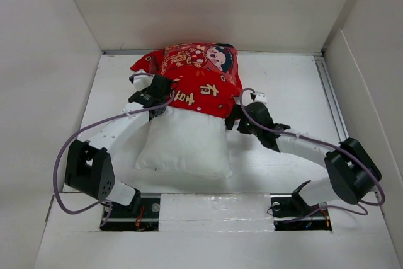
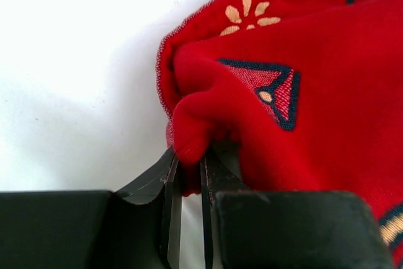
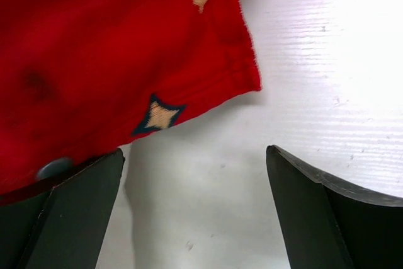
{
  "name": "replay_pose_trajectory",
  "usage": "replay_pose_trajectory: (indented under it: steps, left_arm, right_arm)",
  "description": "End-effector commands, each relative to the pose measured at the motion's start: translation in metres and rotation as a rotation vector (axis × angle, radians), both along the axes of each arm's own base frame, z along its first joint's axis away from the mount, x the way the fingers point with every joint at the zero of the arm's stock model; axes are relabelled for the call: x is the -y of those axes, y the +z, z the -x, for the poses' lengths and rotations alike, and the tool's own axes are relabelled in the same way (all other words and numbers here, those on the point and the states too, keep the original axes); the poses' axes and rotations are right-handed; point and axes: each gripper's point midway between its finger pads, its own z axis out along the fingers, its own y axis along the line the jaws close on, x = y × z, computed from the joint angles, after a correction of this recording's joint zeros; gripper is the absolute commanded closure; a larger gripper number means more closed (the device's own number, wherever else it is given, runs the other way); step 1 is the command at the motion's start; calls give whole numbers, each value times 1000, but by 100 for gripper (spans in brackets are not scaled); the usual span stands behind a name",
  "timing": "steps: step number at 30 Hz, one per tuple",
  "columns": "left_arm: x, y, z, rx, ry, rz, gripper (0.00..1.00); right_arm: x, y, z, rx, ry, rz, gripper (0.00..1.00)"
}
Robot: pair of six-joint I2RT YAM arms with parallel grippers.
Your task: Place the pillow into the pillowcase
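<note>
Top external showed the pillowcase [image 1: 200, 80] over the far end of the pillow [image 1: 186, 146]; left gripper [image 2: 187, 159] clamped its fold, right gripper [image 3: 195, 155] gaped empty beside the pillow.

White desk [image 1: 283, 168], glossy. Right wrist view shows faint streaks and small specks on it, with glare at top right. In the left wrist view it is blown out, with a soft shadow. White back wall [image 1: 208, 4] stands upright along the far edge. Left wall [image 1: 44, 74] and right wall [image 1: 371, 86] angle outward, so the desk is boxed on three sides. Grey rail [image 1: 330, 102] runs along the desk's right edge, near to far, and meets a thin grey strip [image 1: 277, 52] at the foot of the back wall. Shiny white panel [image 1: 214, 207] lies across the near edge, plain white ledge [image 1: 208, 247] in front of it.
</note>
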Motion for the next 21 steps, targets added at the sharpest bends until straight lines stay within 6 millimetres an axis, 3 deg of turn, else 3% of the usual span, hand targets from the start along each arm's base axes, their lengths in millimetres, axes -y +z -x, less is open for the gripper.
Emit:
replay_pose_trajectory:
  steps: [1,7,9,14,21]
  left_arm:
    - [-1,-9,2,-27,-8,-20,100]
    - [-2,-7,-4,-17,-4,-39,100]
    - [-3,-6,-5,-14,2,-46,100]
    - [-1,-10,-9,3,16,-27,100]
    - [5,-16,-10,-3,-14,-10,100]
  right_arm:
    - [9,-2,-16,27,-58,89,0]
    - [5,-4,6,36,-36,80,0]
    - [4,3,-5,61,-67,86,0]
    - [-8,-20,-26,60,-79,167,0]
    - [-11,-5,-61,171,-136,253,0]
